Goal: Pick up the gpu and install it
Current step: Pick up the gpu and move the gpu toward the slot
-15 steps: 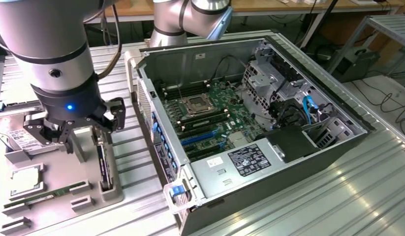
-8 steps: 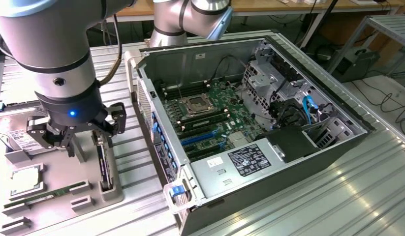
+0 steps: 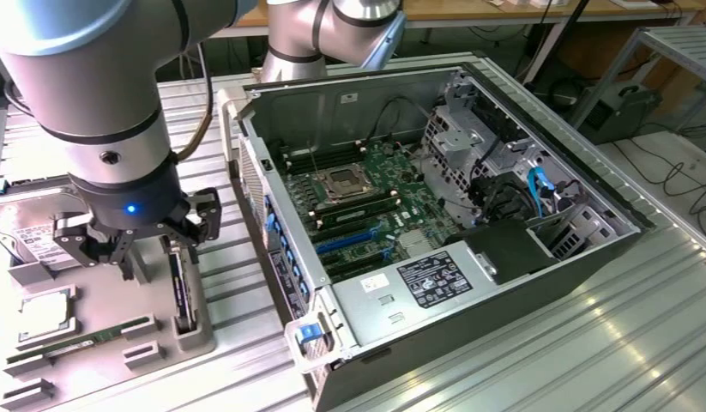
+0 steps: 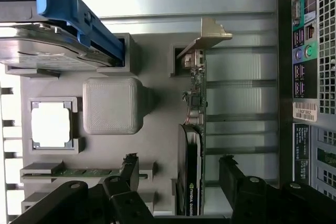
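Start with the open case. It lies on its side at the exterior view's right with the board exposed. No card is seated in the slots yet, so the install has not been done.

Beside it, at the exterior view's left, sits the grey tray, and your arm hangs over it. The gpu stands on its long edge in the tray slot on the case side. It is upright, with its thin top edge facing up at the gripper.

Its long axis is the relation to watch. It runs along the tray's case-side edge and crosses the line between the two fingers at right angles, so the fingers would close across the card's thickness, not its length.

The gripper is spread wide and holds nothing. In the wrist view one finger shows on the tray side of the card and the other on the case side. The card lies between them, a little nearer the case-side finger.

You are over the dark end of the card, and the silver bracket is at the far end. I judge both fingers clear of the card, though their height above it is hard to tell.
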`<state>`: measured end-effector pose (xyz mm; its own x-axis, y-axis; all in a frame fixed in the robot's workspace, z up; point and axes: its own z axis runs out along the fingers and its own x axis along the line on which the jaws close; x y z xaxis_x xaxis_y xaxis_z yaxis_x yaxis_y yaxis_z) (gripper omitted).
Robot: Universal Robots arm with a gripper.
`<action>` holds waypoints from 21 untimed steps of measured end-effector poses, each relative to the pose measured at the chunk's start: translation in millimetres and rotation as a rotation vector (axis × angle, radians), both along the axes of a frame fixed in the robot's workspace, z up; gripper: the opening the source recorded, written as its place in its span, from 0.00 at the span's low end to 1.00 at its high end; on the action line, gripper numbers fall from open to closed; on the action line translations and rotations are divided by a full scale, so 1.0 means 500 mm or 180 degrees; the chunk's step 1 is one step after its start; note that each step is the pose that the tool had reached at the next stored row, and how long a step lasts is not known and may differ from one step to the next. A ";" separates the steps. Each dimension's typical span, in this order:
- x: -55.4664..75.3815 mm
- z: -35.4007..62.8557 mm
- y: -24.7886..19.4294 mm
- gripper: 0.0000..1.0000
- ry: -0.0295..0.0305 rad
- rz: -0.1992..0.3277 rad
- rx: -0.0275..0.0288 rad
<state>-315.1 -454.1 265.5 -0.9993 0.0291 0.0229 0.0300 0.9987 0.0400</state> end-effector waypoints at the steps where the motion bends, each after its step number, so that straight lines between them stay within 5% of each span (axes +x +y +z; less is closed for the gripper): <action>1: 0.001 -0.004 0.0000 0.72 0.0003 0.0000 0.0000; 13: 0.002 -0.053 0.0000 0.72 0.0031 0.0000 0.0000; 21: 0.009 -0.078 -0.0001 0.72 0.0068 0.0000 0.0000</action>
<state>-310.6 -454.1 226.6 -0.9986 0.0290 0.0443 0.0307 0.9988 0.0393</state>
